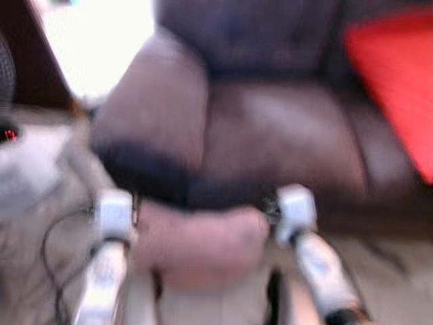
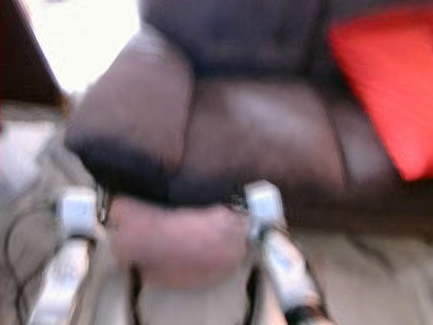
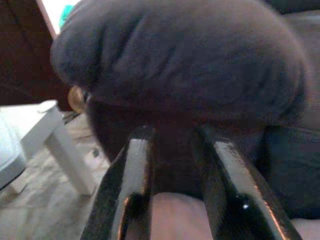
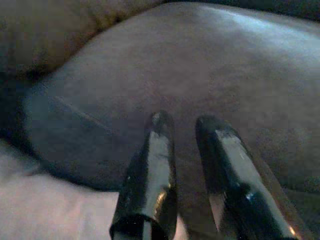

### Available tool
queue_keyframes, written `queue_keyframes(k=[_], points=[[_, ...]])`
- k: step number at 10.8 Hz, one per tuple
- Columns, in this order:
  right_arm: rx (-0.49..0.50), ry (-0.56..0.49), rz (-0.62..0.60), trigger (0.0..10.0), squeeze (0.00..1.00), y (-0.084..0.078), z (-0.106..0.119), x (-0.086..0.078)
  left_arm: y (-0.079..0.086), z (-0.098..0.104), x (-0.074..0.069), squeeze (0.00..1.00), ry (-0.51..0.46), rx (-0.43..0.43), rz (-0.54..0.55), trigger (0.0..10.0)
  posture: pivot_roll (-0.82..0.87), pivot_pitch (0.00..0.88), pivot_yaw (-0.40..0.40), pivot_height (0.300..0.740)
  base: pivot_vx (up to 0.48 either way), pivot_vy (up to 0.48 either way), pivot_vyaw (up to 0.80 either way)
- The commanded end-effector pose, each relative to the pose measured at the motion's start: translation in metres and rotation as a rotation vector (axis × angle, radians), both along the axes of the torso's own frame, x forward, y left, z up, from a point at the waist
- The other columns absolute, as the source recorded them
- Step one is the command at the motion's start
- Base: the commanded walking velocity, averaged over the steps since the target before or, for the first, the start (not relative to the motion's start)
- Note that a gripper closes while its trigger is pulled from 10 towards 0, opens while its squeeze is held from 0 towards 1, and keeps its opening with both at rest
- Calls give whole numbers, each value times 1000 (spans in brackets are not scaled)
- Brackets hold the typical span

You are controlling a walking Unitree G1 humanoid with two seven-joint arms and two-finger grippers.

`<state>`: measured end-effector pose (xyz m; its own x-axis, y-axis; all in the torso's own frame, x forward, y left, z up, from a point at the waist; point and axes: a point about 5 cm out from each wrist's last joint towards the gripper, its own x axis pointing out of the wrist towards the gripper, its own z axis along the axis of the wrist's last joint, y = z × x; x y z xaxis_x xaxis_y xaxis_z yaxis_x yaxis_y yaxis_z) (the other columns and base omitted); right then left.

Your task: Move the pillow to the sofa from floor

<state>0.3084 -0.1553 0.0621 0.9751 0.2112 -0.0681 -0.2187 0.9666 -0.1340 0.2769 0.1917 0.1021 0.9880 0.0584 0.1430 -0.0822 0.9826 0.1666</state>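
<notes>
Jaws on both arms stand slightly apart with nothing between them, pressed flat along the two ends of the pillow (image 1: 199, 247). That pinkish pillow is held up off the floor between the left gripper (image 3: 177, 150) and the right gripper (image 4: 185, 125), just in front of the dark brown sofa (image 1: 284, 135). A red cushion (image 1: 399, 81) lies on the sofa's right side. A white table (image 3: 55, 135) stands on the floor by the sofa's left armrest.

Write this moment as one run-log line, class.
pillow: held between both arms, off floor | left hand, right hand: beside pillow | sofa: directly ahead | red cushion: on sofa, robot's right | head views: blurred
</notes>
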Motion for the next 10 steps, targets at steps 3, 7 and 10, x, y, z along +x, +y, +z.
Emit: queue_keyframes(k=[3,7,10], points=[[23,27,15,10000,0,8,-4,0,7,-4,-3,0,22,7,20,10000,112,138,-48,472,160,0,0],[8,21,18,10000,0,9,-4,0,7,-3,-3,0,17,7,17,10000,110,136,-47,472,264,0,0],[27,26,15,10000,0,10,-5,0,7,-3,-3,0,17,8,20,10000,112,135,-46,472,294,0,202]])
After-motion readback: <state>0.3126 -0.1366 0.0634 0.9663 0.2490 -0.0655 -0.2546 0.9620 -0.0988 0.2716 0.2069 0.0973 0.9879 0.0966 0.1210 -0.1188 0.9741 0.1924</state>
